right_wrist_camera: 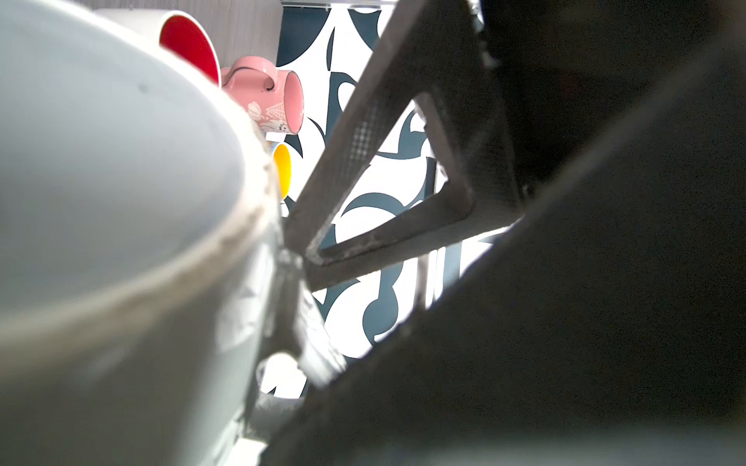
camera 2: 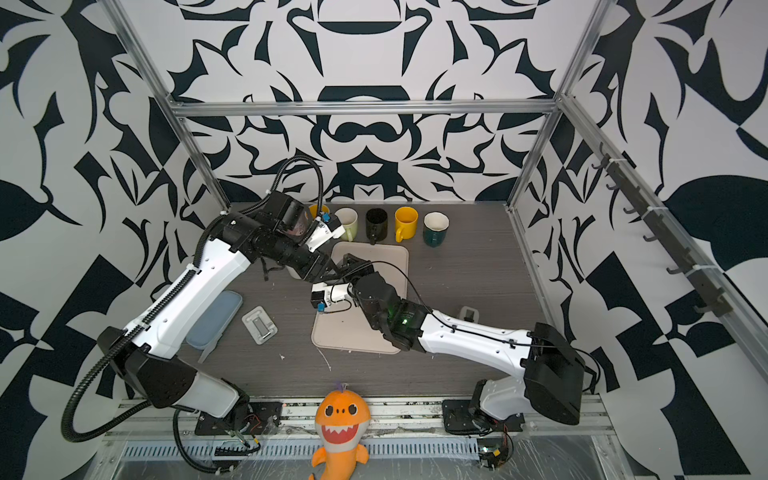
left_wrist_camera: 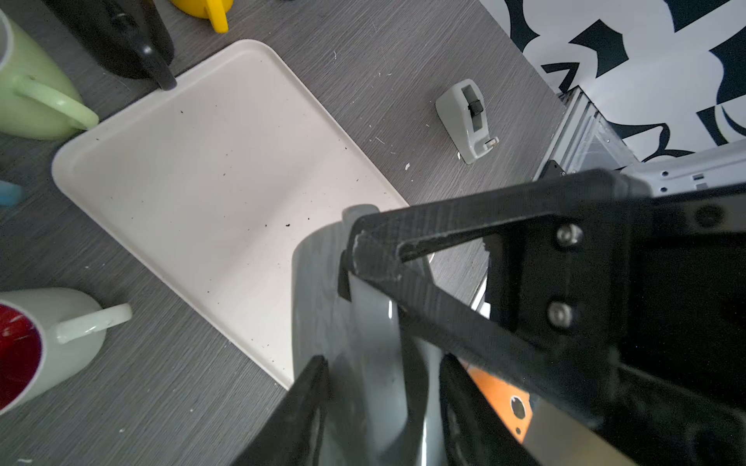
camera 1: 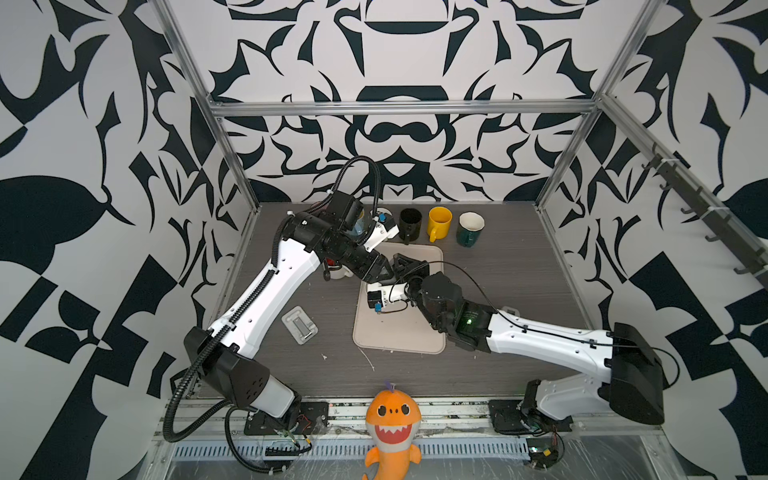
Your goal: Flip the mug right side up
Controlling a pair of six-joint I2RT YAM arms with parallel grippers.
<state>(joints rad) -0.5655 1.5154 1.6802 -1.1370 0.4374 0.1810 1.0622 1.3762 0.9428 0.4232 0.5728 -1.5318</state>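
Nearest of all, an orange plush shark [camera 1: 392, 419] sits on the front rail. Past it on the grey worktop [camera 1: 498, 282] lie a small grey clip-like piece [camera 1: 300, 325] to the left and the beige tray [camera 1: 399, 336] in the middle. Both my arms reach in over the tray's far half and meet there. The grey mug [left_wrist_camera: 363, 343] is between them, lifted clear of the tray, though in both top views my own fingers hide it. My right fingers [left_wrist_camera: 379, 250] are pinched fully together on the mug's edge. That spot is blurred in the right wrist view, so I cannot tell whether they have the rim or the handle. My left fingers [left_wrist_camera: 306, 407] stand apart with the mug's handle between them, one on each side. I cannot tell whether they press on it or only straddle it, nor which way up the mug is. Left of the tray, near my left forearm, stands a white mug with a red inside [left_wrist_camera: 40, 343]. Along the far edge is a row of upright mugs: pale green [camera 2: 348, 222], black [camera 1: 410, 224], yellow [camera 1: 439, 222] and, furthest right, dark green with a white inside [camera 1: 470, 228].
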